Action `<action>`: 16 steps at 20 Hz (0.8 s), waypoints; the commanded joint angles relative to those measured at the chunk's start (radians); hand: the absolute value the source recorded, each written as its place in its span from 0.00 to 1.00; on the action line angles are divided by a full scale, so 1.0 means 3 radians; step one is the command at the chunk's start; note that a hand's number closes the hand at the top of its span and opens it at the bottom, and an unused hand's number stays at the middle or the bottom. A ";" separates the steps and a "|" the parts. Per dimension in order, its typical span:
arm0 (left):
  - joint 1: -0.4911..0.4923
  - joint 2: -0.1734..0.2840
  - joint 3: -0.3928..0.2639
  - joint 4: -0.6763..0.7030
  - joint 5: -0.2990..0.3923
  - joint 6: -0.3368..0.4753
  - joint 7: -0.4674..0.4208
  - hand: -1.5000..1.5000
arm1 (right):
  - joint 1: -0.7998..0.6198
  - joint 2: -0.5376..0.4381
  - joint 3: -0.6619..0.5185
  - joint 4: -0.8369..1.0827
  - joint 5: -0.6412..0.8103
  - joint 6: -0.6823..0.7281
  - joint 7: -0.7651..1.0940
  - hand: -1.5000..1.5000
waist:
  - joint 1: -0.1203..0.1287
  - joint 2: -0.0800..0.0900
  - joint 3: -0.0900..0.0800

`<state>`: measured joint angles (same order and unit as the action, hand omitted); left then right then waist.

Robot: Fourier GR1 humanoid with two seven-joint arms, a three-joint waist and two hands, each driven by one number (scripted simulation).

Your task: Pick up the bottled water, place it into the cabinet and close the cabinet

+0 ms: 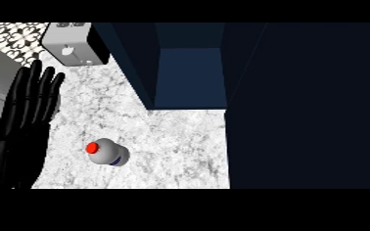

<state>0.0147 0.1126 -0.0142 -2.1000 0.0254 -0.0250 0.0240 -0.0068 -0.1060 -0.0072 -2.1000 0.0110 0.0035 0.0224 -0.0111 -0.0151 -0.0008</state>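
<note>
Left hand (pixel 27 122), fingers straight and spread, rested at the view's left edge. Red-capped water bottle (pixel 109 152) stood on the marble surface (pixel 173 137), near the open dark-blue cabinet (pixel 189 73); toaster (pixel 74 44) behind.

Bare counter (pixel 180 142) is seen all round the bottled water (pixel 110 152) — nothing is touching it. Behind it, the way into the open cabinet (pixel 189 76) is left free. Far behind it, to the left, a silver box (pixel 72 44) is set — well apart.
</note>
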 commanded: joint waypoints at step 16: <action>0.1229 0.0421 0.0377 -0.0862 0.1510 -0.0912 0.0615 0.00 | 0.1709 0.0151 0.0569 -0.1165 -0.0544 0.0413 0.0427 0.00 | 0.0030 0.0033 0.0004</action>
<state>0.3042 0.2159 0.0466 -2.2864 0.4070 -0.2709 0.1700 0.3590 -0.0684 0.1274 -2.3959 -0.1488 0.0876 0.1909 -0.0003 -0.0054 -0.0002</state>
